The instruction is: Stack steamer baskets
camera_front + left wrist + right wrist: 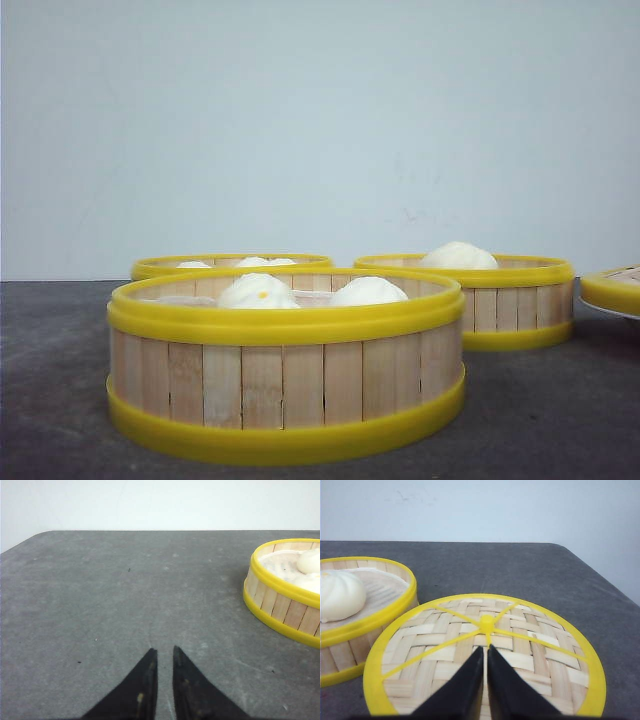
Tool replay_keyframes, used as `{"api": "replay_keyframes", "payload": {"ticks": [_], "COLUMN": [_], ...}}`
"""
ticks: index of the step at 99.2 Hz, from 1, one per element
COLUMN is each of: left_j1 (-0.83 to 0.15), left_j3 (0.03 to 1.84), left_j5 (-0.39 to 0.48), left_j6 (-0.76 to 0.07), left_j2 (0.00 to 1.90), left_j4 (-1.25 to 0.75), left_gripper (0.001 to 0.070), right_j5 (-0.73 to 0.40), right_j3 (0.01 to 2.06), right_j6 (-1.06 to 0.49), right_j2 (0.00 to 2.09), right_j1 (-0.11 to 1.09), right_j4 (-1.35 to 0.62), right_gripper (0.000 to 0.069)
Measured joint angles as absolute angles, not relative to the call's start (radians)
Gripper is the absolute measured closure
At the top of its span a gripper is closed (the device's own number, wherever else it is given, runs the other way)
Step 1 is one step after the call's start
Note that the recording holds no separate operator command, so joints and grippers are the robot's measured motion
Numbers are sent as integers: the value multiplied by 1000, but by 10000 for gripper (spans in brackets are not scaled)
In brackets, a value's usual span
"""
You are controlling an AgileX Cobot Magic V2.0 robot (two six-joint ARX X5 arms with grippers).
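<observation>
Three steamer baskets, unstacked on the grey surface (pixel 560 420). Landmark: near basket (pixel 285 365). Behind it to the left, the second basket (pixel 232 264); behind to the right, the third basket (pixel 500 300), beside the lid (pixel 485 655). Left gripper (pixel 164 652) and right gripper (pixel 485 650): fingers nearly together, empty, probably awaiting a first grasp.

Both grippers (pixel 164 652) (pixel 485 650) end in black, pointed, wedge-shaped fingers.

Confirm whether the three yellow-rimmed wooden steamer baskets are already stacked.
No: the three yellow-rimmed wooden steamer baskets each sit separately on the grey table.
</observation>
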State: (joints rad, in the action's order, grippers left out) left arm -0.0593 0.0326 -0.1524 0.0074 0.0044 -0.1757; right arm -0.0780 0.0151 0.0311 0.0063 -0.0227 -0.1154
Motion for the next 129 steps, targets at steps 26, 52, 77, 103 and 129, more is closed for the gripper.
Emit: {"api": "replay_keyframes", "payload": {"ticks": [26, 52, 77, 103, 129], "left_j1": [-59, -59, -59, -59, -59], "left_j3": [33, 33, 33, 33, 33], "left_j5": [-153, -153, -153, -152, -151], "left_j6": [7, 7, 7, -17, -244], "left_j2": [4, 4, 4, 4, 4], "left_j4": [-176, -176, -176, -176, -176], "left_gripper": [680, 680, 680, 680, 680], "right_j5": [-78, -113, -112, -44, 108], "right_j3": [15, 15, 15, 15, 15], "right_j6": [31, -35, -53, 44, 280], "right_j2": [6, 6, 6, 6, 6], "right_j1": [-23, -23, -23, -22, -22], "right_j4": [-115, -115, -114, -77, -73], "right_gripper": [684, 684, 684, 684, 684]}}
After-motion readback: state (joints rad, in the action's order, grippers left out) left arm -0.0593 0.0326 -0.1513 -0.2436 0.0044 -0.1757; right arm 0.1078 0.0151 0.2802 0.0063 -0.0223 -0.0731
